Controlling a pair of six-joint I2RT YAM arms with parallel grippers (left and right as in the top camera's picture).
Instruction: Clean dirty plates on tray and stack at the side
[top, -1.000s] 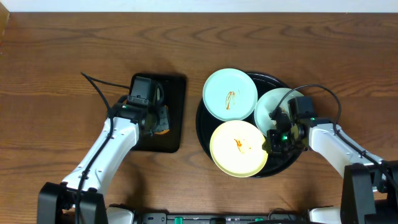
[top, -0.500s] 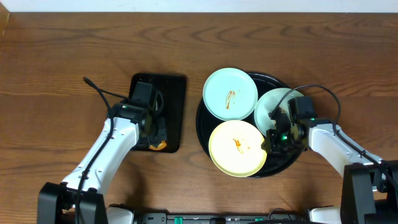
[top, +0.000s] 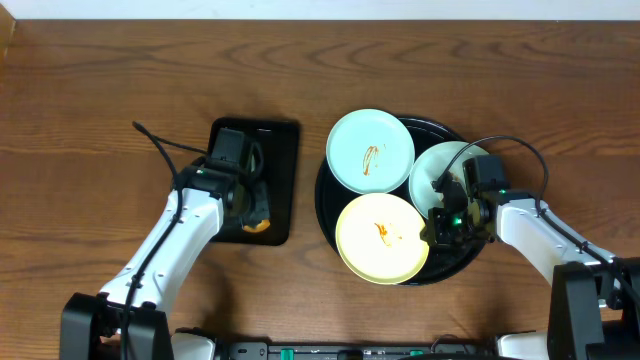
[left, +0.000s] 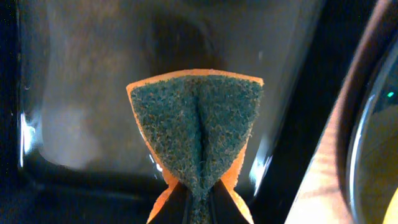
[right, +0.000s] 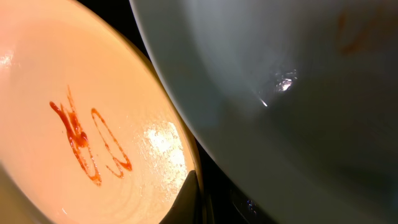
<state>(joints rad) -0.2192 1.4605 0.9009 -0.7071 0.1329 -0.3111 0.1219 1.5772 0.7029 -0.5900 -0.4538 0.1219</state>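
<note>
The left gripper (left: 198, 208) is pinching a folded sponge (left: 196, 124) over the small rectangular tray (top: 282, 140). The right gripper (top: 442, 224) is sitting at the rim of the yellow plate (top: 380, 240), and it is shut. That plate and the mint plates (top: 370, 150) are lying on the round tray (top: 460, 262). Wiping seems not yet begun, and next the sponge is going to need carrying across to a smear.

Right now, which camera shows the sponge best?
Left wrist: the sponge is large and central, folded, pinched by the left gripper. Overhead shows only an orange sliver of it; right wrist shows none.
</note>
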